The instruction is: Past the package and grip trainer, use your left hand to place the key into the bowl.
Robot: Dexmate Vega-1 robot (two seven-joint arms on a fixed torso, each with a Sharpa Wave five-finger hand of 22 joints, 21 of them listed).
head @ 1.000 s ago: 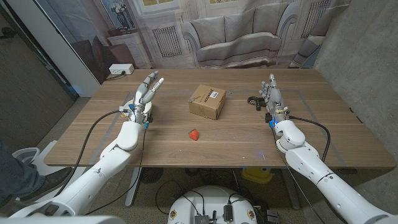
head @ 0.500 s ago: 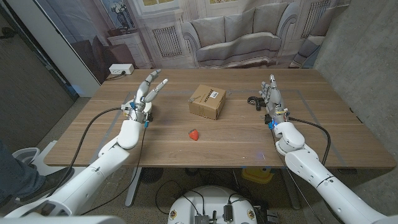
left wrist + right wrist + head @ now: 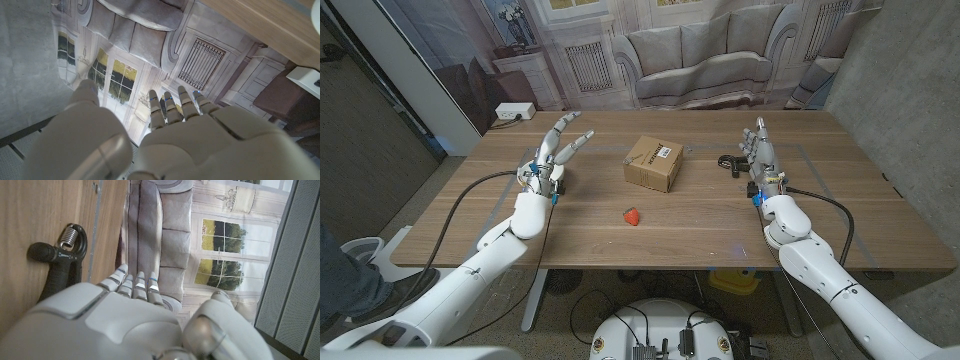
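Observation:
My left hand (image 3: 553,157) is raised over the table's left side, fingers spread and pointing away, holding nothing; its palm (image 3: 200,140) shows against the printed backdrop. A brown cardboard package (image 3: 653,163) sits mid-table. The black grip trainer (image 3: 728,162) lies right of it, just left of my right hand (image 3: 760,165), which stands on its edge with straight fingers and holds nothing. The trainer's spring and handles (image 3: 60,255) show beside that hand. A white curved edge (image 3: 316,10) pokes in over the table; I cannot tell if it is the bowl. I cannot make out the key.
A small red strawberry-like object (image 3: 633,215) lies near the table's front middle. The wooden table (image 3: 650,245) runs wide between both arms. A printed sofa backdrop hangs behind the far edge, and a white power strip (image 3: 515,111) sits beyond the left corner.
My left hand's fingers have swung slightly to the right. The right hand and the objects have stayed put.

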